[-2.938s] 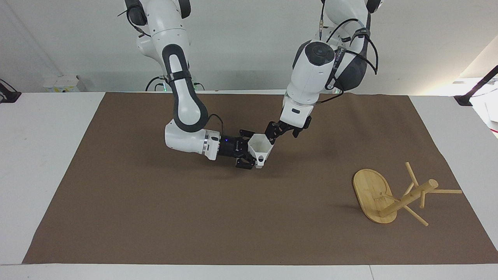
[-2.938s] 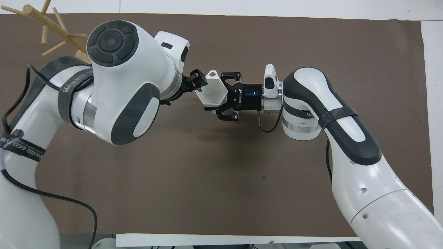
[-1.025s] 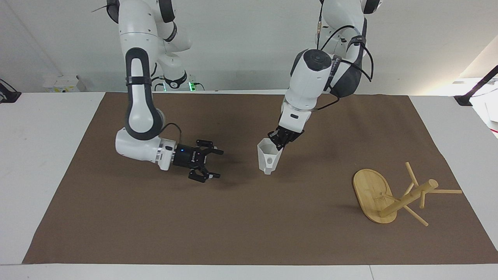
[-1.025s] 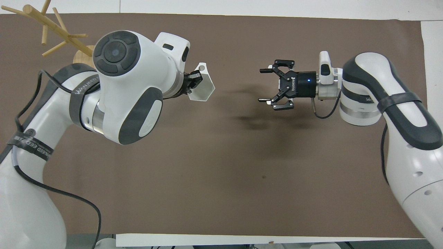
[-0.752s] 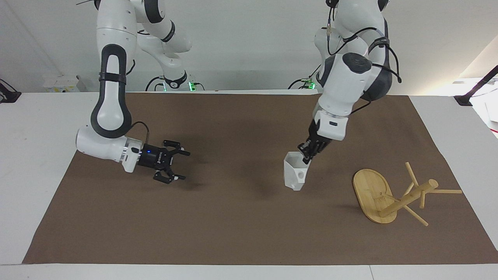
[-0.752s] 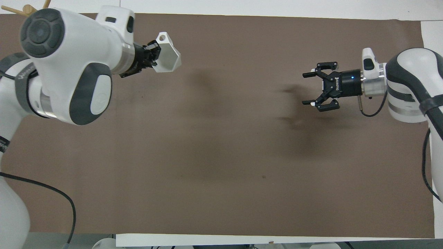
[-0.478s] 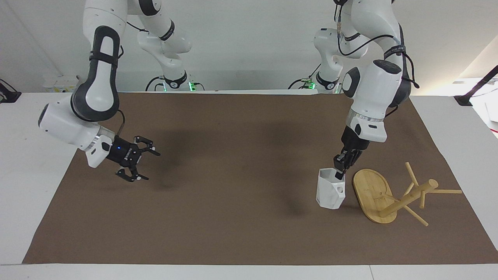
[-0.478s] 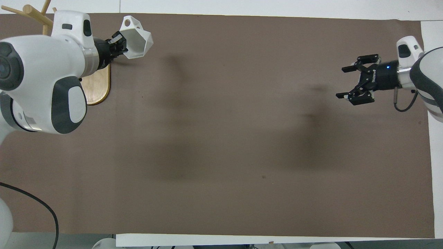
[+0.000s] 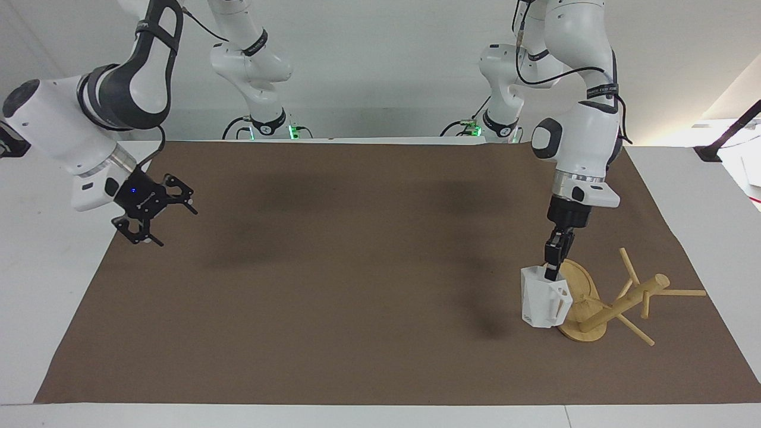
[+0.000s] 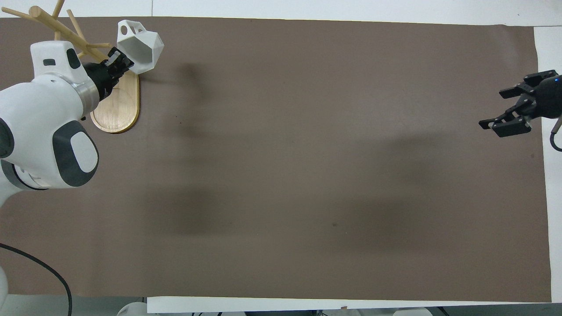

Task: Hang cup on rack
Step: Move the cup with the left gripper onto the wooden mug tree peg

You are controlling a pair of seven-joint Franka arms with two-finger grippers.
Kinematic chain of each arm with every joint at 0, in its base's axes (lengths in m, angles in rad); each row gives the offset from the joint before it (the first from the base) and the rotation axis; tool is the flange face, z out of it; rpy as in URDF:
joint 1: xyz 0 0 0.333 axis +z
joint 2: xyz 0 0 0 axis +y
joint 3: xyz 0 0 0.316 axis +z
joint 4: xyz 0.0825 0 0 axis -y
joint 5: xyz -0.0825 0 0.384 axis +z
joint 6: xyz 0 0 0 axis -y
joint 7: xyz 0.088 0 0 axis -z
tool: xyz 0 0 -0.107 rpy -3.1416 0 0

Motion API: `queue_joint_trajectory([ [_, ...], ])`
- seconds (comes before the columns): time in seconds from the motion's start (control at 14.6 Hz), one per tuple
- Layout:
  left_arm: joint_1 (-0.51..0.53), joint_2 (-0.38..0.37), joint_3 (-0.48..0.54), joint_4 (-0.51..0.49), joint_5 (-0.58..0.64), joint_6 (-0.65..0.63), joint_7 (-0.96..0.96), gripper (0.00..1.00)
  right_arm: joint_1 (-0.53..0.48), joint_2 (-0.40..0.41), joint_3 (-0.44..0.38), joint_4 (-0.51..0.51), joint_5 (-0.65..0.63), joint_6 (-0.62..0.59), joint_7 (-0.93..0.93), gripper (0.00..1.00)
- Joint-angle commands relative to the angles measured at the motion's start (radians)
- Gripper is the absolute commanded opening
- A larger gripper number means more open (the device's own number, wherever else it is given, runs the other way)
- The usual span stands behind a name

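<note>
**K:** White cup (image 9: 544, 304) is up in the left gripper (image 9: 551, 266), jaws clenched on its rim, over the edge of the rack (image 9: 597, 300) base, toward the left arm's end of the surface. Rack looks upright, post vertical, pegs splayed.

**M:** Then go for a peg that points upward. Turn the handle loop toward the peg tip, slide it on along the peg's line, and only then let go.

**K:** Loop is small and angular, pegs are thin round bamboo. Little slack, I'd guess. Cup is matte, faceted, tapering; rim pinch could slip.

**M:** Right gripper (image 9: 156, 215)?

**K:** Moving outward over the brown mat's (image 9: 357, 267) edge at the right arm's end, jaws released, holding nothing.
</note>
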Motion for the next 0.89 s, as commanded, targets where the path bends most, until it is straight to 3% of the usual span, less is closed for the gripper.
queue_joint_trajectory([
  [0.0, 0.034, -0.025, -0.016, -0.029, -0.017, 0.012, 0.038, 0.0, 0.008, -0.016, 0.019, 0.124, -0.105, -0.235, 0.372, 1.0],
  [0.2, 0.057, -0.027, -0.016, -0.031, -0.019, -0.02, 0.04, 0.0, 0.008, -0.016, 0.021, 0.259, -0.115, -0.458, 0.666, 1.0],
  [0.34, 0.062, -0.033, -0.013, -0.034, -0.02, -0.072, 0.041, 0.0, 0.04, -0.014, 0.022, 0.331, -0.2, -0.519, 0.714, 1.0],
  [0.61, 0.082, -0.047, -0.013, -0.057, -0.022, -0.096, 0.043, 0.0, 0.077, -0.017, 0.021, 0.356, -0.233, -0.543, 0.889, 1.0],
  [0.82, 0.102, -0.045, -0.01, -0.058, -0.022, -0.096, 0.043, 0.0, 0.098, -0.022, 0.048, 0.355, -0.24, -0.53, 0.894, 1.0],
])
